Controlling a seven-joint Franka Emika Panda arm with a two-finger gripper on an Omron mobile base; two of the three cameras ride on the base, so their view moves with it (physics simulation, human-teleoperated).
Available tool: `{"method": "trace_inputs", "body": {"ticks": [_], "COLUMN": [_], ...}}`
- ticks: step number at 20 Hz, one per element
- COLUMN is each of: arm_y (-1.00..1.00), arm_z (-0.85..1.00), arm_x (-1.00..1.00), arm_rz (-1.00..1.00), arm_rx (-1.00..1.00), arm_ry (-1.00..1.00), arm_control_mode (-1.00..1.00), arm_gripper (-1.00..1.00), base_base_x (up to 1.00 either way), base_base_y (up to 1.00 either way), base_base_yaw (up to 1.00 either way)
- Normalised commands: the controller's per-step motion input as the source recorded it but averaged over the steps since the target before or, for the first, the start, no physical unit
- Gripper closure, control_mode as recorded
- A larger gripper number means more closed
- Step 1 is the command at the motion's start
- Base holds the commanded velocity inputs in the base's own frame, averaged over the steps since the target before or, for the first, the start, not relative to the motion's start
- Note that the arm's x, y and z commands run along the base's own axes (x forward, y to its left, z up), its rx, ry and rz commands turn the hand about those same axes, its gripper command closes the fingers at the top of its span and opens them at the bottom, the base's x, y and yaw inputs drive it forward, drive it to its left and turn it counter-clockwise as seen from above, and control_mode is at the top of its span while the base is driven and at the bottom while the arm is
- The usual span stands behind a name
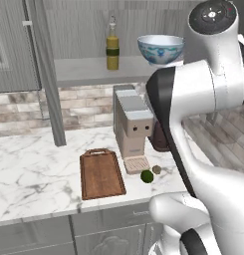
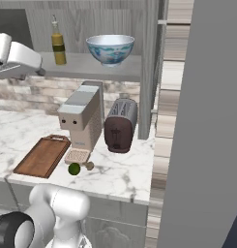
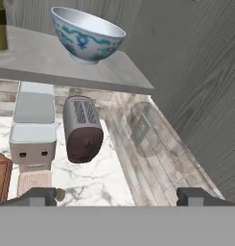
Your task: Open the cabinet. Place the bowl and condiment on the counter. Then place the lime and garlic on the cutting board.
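Hand view: gripper [image 3: 117, 197] raised level, fingers spread wide and empty, facing the bowl [image 3: 88, 36] on the open cabinet [image 3: 195, 72] shelf.

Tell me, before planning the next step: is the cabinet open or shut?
Open. The cabinet doors are swung aside, baring its shelf, where the bowl and the condiment stand upright.

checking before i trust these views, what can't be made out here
- Slim yellow-olive condiment bottle: cut off by the hand view's left edge.
- Dark brown wooden cutting board: hand view's left edge leaves a sliver.
- Dark toaster: mostly hidden behind the arm in the left base view.
- Small brownish-grey garlic bulb: too small for detail.
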Motion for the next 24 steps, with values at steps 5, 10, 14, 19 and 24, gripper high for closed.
{"method": "trace_inputs", "body": {"ticks": [5, 10, 14, 19, 24], "arm_y": [0.00, 0.13, 0.33, 0.26, 0.09], "arm_z": [0.00, 0.00, 0.00, 0.00, 0.00], "arm_x": [0.15, 0.10, 0.11, 0.19, 0.21], "arm_rz": [0.06, 0.03, 0.03, 0.06, 0.10], "arm_rx": [0.13, 0.11, 0.05, 0.03, 0.00], "arm_ry": [-0.04, 0.00, 0.00, 0.00, -0.06], "arm_control_mode": [-1.00, -1.00, -1.00, -1.00, -1.00], "arm_gripper": [-1.00, -1.00, -1.00, -1.00, -1.00], "base_base_x": [0.00, 0.00, 0.00, 0.00, 0.00], "base_base_y": [0.00, 0.00, 0.00, 0.00, 0.00], "base_base_yaw": [0.00, 0.00, 0.00, 0.00, 0.00]}}
